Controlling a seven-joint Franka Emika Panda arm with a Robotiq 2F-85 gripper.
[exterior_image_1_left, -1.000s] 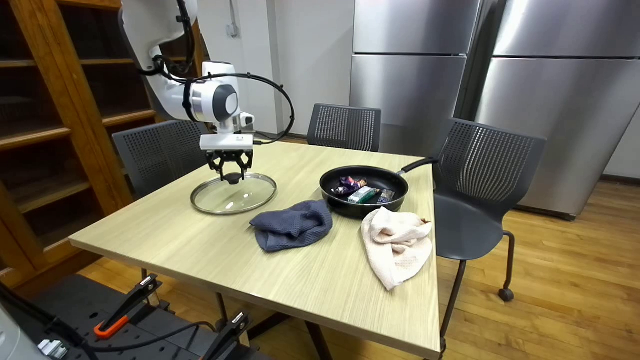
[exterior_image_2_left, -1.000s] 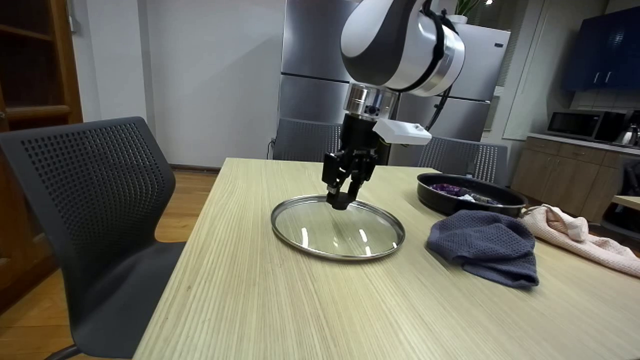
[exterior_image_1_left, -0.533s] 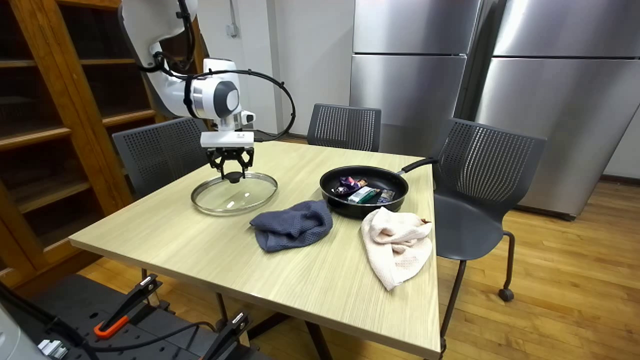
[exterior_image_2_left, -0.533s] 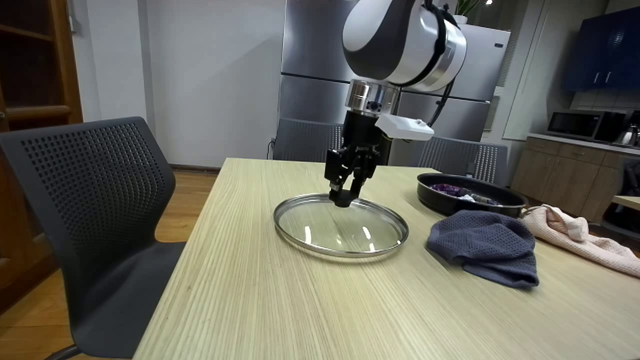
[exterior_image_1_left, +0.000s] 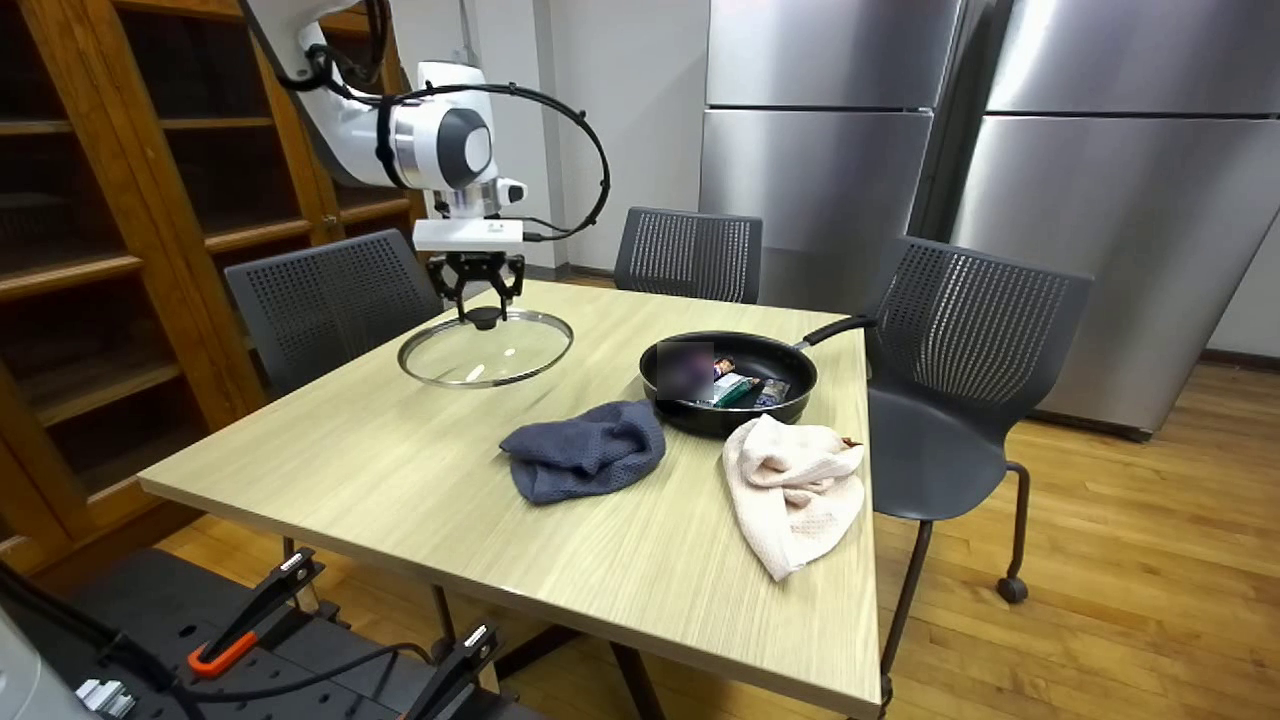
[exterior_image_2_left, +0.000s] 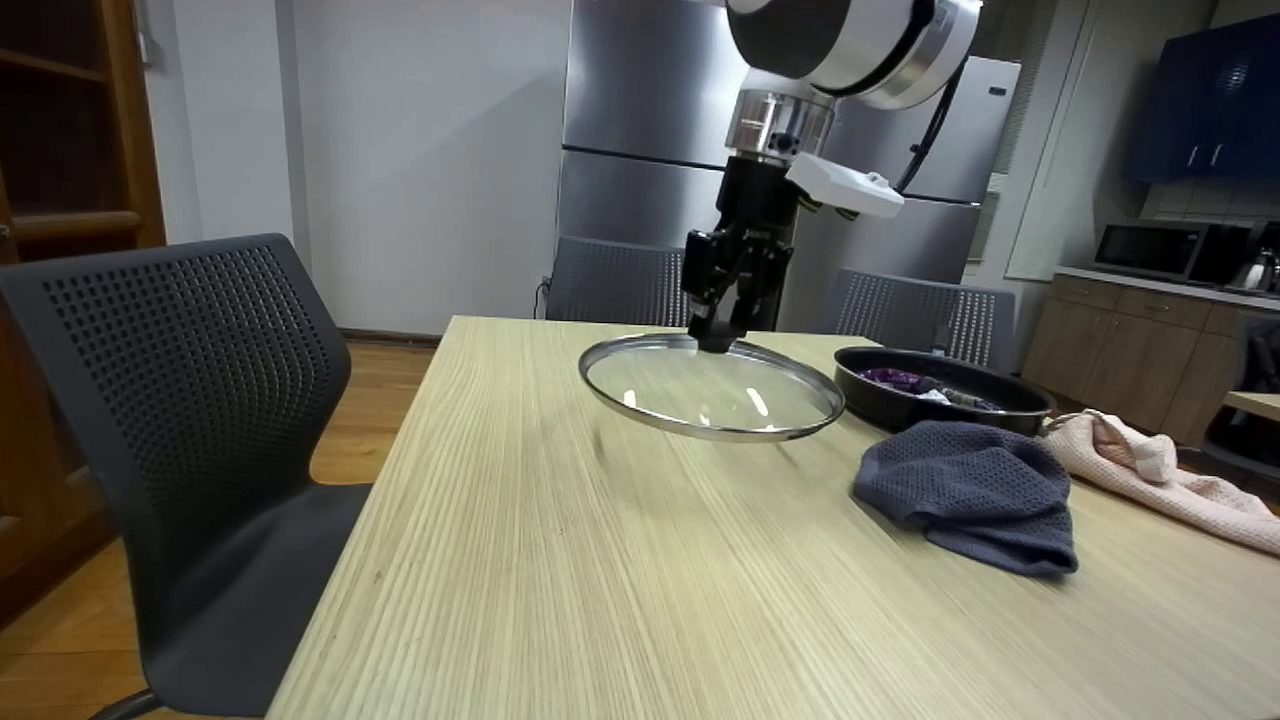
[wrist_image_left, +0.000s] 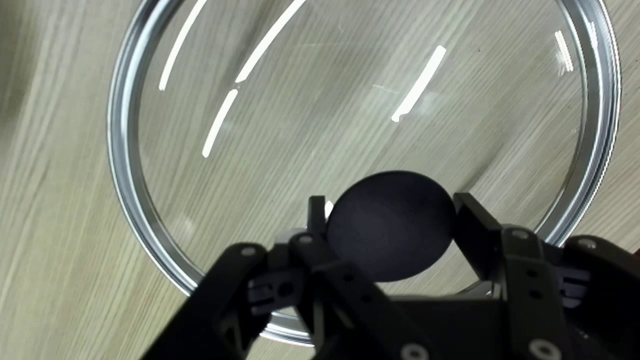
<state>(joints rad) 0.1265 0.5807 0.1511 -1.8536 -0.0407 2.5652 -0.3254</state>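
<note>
My gripper (exterior_image_1_left: 483, 316) is shut on the round black knob (wrist_image_left: 392, 225) of a clear glass lid with a steel rim. The lid (exterior_image_1_left: 490, 350) hangs above the table, roughly level, in both exterior views (exterior_image_2_left: 710, 390). In the wrist view the two fingers stand on either side of the knob, and the lid fills much of the view below them. A black frying pan (exterior_image_1_left: 690, 418) stands to the right, with several wrapped snacks (exterior_image_1_left: 735, 388) inside; one purple snack is blurred there, but purple shows in an exterior view (exterior_image_2_left: 900, 378).
A dark blue cloth (exterior_image_1_left: 585, 450) lies crumpled between lid and pan. A pale pink cloth (exterior_image_1_left: 795, 490) lies by the table's edge, in front of the pan. The pan's handle (exterior_image_1_left: 838, 330) points to the back right. Grey chairs (exterior_image_2_left: 180, 430) stand around the wooden table (exterior_image_2_left: 560, 600).
The gripper has risen from near the tabletop with the lid on its knob, and moved slightly to the right in both exterior views. The pan and cloths have not moved.
</note>
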